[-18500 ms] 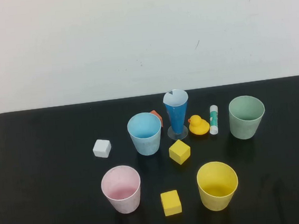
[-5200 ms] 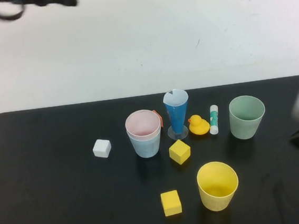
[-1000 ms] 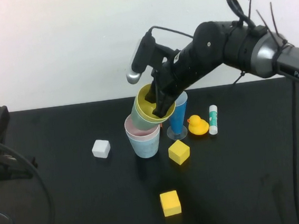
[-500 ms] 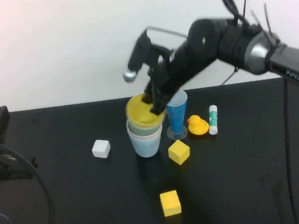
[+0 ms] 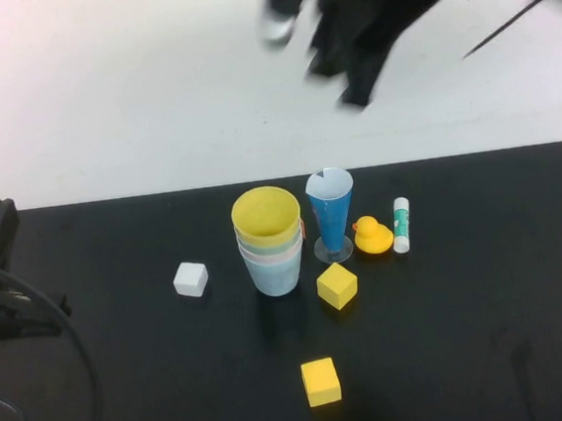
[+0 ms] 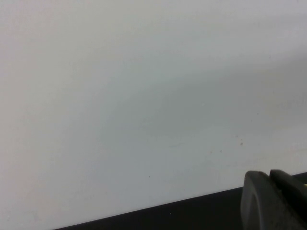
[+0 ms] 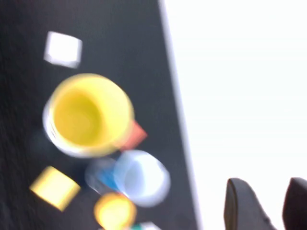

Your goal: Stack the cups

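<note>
The right gripper (image 5: 352,69) hangs high above the back of the table, blurred, its fingers (image 7: 240,203) apart and holding nothing. The left gripper (image 6: 273,201) sits parked at the table's left edge; it is shut and empty. The cups (image 5: 269,237) stand nested in one stack near the table's middle, yellow on top, just beside the dark-blue cone (image 5: 331,216), with the duck (image 5: 372,236) and glue stick (image 5: 401,224) beyond it. The stacking looks done, so the step in hand is a clean retreat: lifting straight up and away, clear of the cone and the stack's rim. Half a second ago the right gripper was at the yellow cup's rim, pressing it home; now it has let go and risen, and the stack sits lower and straighter.
</note>
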Controlling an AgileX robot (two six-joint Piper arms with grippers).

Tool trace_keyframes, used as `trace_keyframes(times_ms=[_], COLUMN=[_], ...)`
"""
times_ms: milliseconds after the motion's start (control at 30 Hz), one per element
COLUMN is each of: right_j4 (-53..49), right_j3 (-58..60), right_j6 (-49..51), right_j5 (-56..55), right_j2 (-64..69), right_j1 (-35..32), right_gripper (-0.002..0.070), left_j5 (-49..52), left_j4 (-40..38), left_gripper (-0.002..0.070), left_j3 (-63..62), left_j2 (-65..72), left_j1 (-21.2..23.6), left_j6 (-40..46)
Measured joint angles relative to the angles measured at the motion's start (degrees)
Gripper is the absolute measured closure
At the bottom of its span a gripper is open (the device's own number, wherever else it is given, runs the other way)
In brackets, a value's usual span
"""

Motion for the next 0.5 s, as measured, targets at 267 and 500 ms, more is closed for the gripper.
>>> trace_keyframes(times_ms=[267, 500], right_j4=[-14.13, -23.52], right_j3=[13.41, 32.23], right_j6=[6.4, 17.56], right_j5=[0.0, -3.7], right_j2=[-24.65, -45.91], right_j1=[-0.11, -0.32], right_gripper=[0.0545, 0.0556], left_j5=[2.83, 12.4], left_j4=[0.59, 1.03], left_gripper=[0.0676, 0.0676], left_j3=[0.0, 0.0], left_j2=[-7.39, -16.46], left_j1=[0.0, 0.0], left_j6=[-0.1, -0.1])
